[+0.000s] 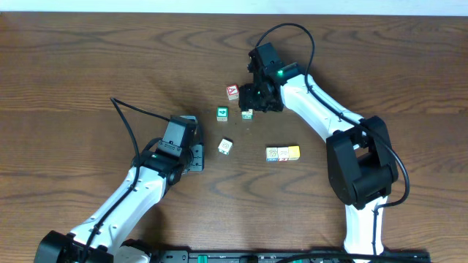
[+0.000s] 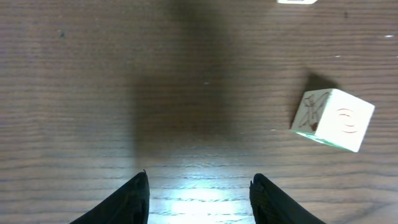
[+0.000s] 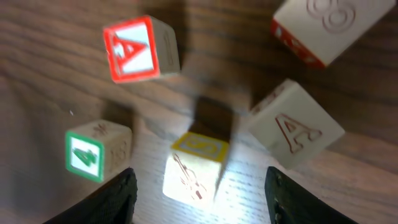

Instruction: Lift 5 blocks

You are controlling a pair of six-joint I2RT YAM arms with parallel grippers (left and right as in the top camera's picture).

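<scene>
Right gripper (image 3: 200, 182) jaws gape, empty, astride the yellow-topped wooden cube (image 3: 196, 158) on the wooden table (image 1: 88, 58), nearer its far edge; left gripper (image 2: 199, 193) open, empty. Closing may, seemingly, knock the crowding cream letter-A cube (image 3: 295, 127)

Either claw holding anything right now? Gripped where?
Nothing held: left claw open and empty; right claw open, straddling the yellow-topped block, not touching its sides.

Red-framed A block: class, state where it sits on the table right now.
In the overhead view the red-framed A block lies near mid-frame, just left of the right gripper, with the green-framed 4 block just below it.
</scene>
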